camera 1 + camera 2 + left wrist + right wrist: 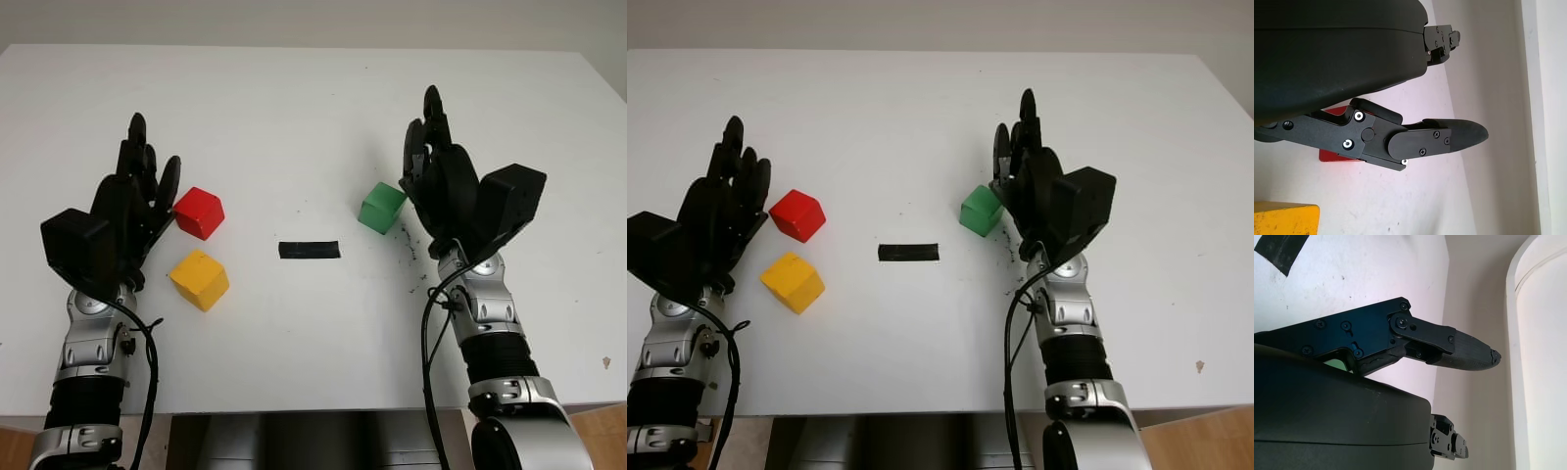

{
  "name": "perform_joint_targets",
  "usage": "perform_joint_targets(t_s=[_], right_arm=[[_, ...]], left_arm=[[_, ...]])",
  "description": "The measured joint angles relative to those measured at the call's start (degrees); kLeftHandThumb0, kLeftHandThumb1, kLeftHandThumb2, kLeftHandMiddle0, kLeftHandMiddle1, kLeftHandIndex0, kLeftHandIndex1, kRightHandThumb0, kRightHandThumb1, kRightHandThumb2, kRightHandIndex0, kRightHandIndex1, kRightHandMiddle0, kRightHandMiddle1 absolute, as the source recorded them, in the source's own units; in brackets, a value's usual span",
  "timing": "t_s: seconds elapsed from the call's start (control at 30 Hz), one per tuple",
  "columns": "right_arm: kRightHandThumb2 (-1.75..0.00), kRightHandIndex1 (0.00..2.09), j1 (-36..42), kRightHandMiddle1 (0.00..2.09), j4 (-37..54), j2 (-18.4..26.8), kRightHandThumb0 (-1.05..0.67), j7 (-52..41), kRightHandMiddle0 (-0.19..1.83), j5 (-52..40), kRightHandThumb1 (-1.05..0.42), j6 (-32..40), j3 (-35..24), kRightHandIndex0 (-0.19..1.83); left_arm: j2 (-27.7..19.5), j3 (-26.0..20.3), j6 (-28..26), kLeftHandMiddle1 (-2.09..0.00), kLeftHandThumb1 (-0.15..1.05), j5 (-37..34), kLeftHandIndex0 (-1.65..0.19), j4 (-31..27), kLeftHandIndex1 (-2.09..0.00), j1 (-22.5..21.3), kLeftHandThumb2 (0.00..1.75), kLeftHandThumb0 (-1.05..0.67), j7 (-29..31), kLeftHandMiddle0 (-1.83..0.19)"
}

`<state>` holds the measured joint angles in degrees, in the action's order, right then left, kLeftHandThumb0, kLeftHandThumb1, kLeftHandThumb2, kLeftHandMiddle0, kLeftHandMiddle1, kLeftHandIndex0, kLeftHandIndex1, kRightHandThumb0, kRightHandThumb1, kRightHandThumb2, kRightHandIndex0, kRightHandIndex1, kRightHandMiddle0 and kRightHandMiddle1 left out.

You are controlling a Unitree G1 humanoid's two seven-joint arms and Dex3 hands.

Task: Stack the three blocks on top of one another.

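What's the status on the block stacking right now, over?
Left hand open, beside red block. Right hand open, beside green block. Yellow block near red; none stacked. Black tape strip mid-table, not in the way.

In the left wrist view the left hand's fingers (1449, 139) cover most of the red block (1334, 155), and the picture's edge cuts off the yellow block (1286, 219). In the right wrist view only a green sliver of the green block (1334, 363) shows under the right hand's fingers (1449, 345), and the black tape strip (1281, 249) is cut off at the corner.

Red block (199, 212), yellow block (199, 279), green block (381, 208)
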<state>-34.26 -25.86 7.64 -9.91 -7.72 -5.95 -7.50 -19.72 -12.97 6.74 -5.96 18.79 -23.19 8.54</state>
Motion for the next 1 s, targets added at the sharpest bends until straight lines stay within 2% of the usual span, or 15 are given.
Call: perform_joint_targets(t_s=[0.03,0.13,0.23,0.3,0.43,0.53,0.77,1.0], right_arm=[[-0.69,0.0,0.0,0.0,0.3,0.2,-0.7,-0.4,-0.19,0.0,-1.05,0.0,0.0,-0.19],[-0.69,0.0,0.0,0.0,0.8,1.2,-0.71,-0.9,-0.19,0.1,-1.05,0.0,-0.1,-0.19],[-0.7,0.0,-0.1,0.0,0.9,2.3,-0.7,-1.4,-0.19,0.2,-1.05,0.0,-0.1,-0.19],[-0.71,0.0,-0.6,0.0,0.9,3.3,-0.69,-2.0,-0.19,0.2,-1.05,0.5,-0.2,-0.19],[-0.71,0.0,-2.3,0.0,1.3,4.7,-0.68,-2.2,-0.19,0.2,-1.05,2.3,-0.5,-0.19],[-0.72,0.0,-2.6,0.0,1.5,4.7,-0.69,-1.9,-0.19,0.2,-1.05,2.6,-0.5,-0.19],[-0.72,0.0,-2.6,0.0,1.6,4.5,-0.7,-1.5,-0.19,0.1,-1.05,2.9,-0.6,-0.19],[-0.73,0.0,-2.6,0.0,1.5,4.5,-0.69,-1.8,-0.19,0.1,-1.05,2.9,-0.7,-0.19]], left_arm=[[-0.7,0.0,0.0,-0.1,1.05,0.8,0.01,-0.3,-0.11,0.0,0.4,-0.65,-0.1,-0.01],[-3.6,0.1,1.0,-0.16,1.05,4.3,-0.19,-1.3,-0.18,0.0,0.23,-0.57,-0.5,-0.28],[-8.3,0.2,2.1,-0.13,1.02,7.7,-0.28,-1.9,-0.2,-0.6,0.1,-0.55,0.6,-0.35],[-13.1,1.0,2.9,-0.16,1.0,9.6,-0.41,-1.3,-0.25,-1.7,0.07,-0.49,4.7,-0.44],[-23.1,4.8,7.3,-0.19,0.96,17.2,-0.51,1.9,-0.3,-5.9,0.04,-0.44,9.9,-0.53],[-28.0,8.6,9.2,-0.19,0.95,22.5,-0.5,4.4,-0.3,-9.9,0.04,-0.45,13.0,-0.5],[-32.6,16.0,8.7,-0.07,0.9,29.1,-0.43,8.4,-0.23,-17.5,0.04,-0.47,22.2,-0.26],[-33.6,20.0,10.8,-0.03,0.87,35.2,-0.41,8.7,-0.17,-19.8,0.04,-0.47,21.8,-0.17]])
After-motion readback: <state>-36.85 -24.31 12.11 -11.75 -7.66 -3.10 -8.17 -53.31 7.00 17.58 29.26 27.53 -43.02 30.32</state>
